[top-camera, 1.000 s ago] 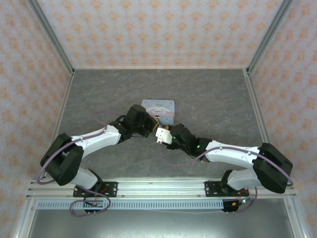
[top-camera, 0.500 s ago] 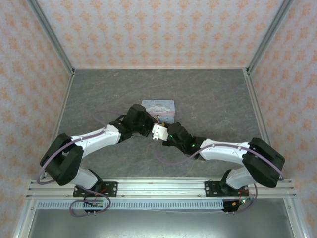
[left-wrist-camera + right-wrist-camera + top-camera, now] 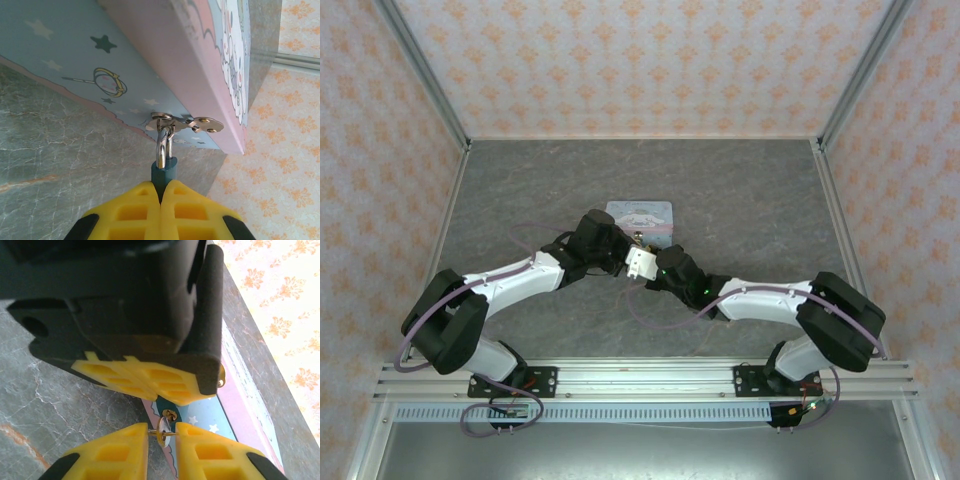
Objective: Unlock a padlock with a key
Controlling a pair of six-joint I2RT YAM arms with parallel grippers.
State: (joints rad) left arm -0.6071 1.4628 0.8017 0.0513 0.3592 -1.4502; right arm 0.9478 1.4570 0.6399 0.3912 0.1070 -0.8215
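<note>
The teal padlock point(image 3: 163, 172) hangs by its silver shackle point(image 3: 162, 145) from the hasp of a pale blue tin point(image 3: 75, 60). My left gripper point(image 3: 163, 184) is shut on the padlock body. In the right wrist view the left fingers point(image 3: 150, 377) pinch the padlock point(image 3: 163, 403) from above, keyhole end facing the camera. The small silvery key point(image 3: 163, 430) sticks out of that end. My right gripper point(image 3: 162, 430) stands open, its jaws narrow on either side of the key's head, a thin gold ring bridging the gap. Both grippers meet at the tin's front point(image 3: 632, 258).
The tin point(image 3: 640, 217) sits mid-table on the grey marbled top point(image 3: 740, 200). Patterned walls and metal frame posts close in the back and sides. Both arms' forearms angle in from the near corners.
The right gripper has moved left and forward up to the padlock, and its jaws have narrowed around the key. The left gripper has stayed put, holding the padlock.
</note>
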